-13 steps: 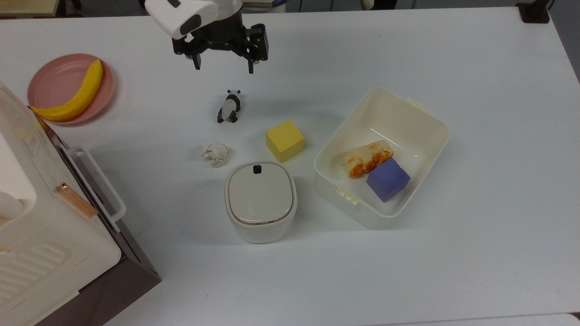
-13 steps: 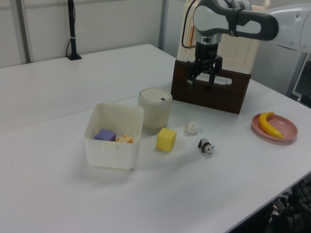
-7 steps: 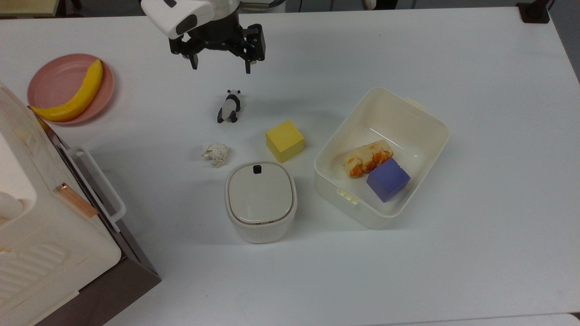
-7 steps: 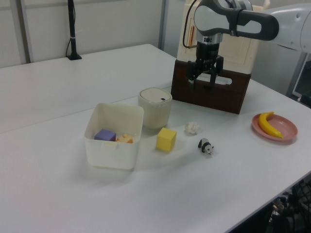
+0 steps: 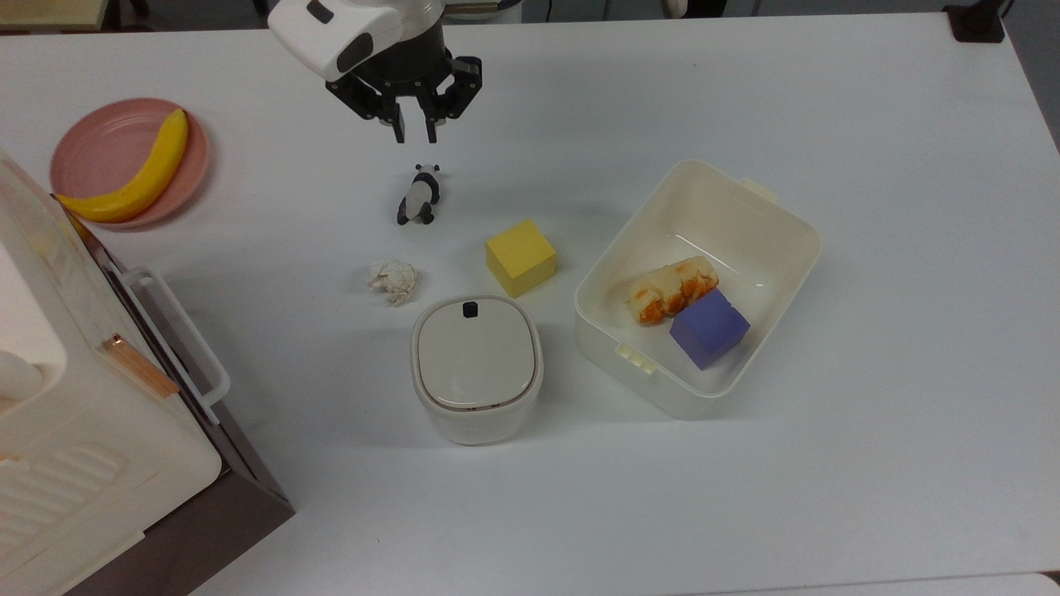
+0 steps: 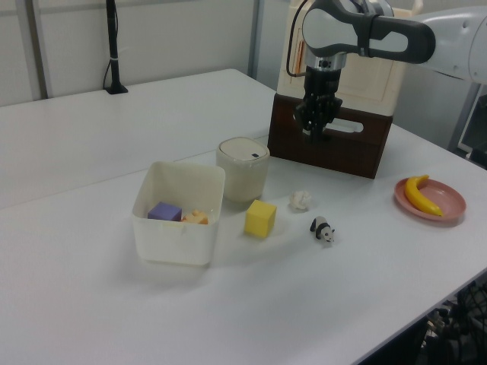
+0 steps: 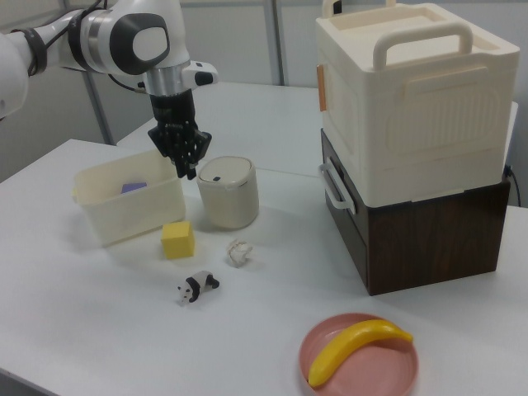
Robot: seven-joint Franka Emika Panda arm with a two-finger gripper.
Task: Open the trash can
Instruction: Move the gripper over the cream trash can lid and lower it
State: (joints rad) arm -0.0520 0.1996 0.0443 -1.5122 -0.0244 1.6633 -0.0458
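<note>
- The trash can [image 5: 476,368]: smooth cream plastic, rounded-square, flat beige lid down, small black button [image 5: 469,310].
- The gripper [image 5: 411,132]: black, its fingers nearly together, empty.

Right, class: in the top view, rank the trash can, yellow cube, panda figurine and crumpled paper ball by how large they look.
1. trash can
2. yellow cube
3. panda figurine and crumpled paper ball: they look about alike, so unranked.

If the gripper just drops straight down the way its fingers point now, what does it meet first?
Probably bare white table. The gripper, fingers nearly together, hangs above the tabletop just beyond the small black-and-white panda figurine, well short of the cream-white lidded trash can. Depth is uncertain.
</note>
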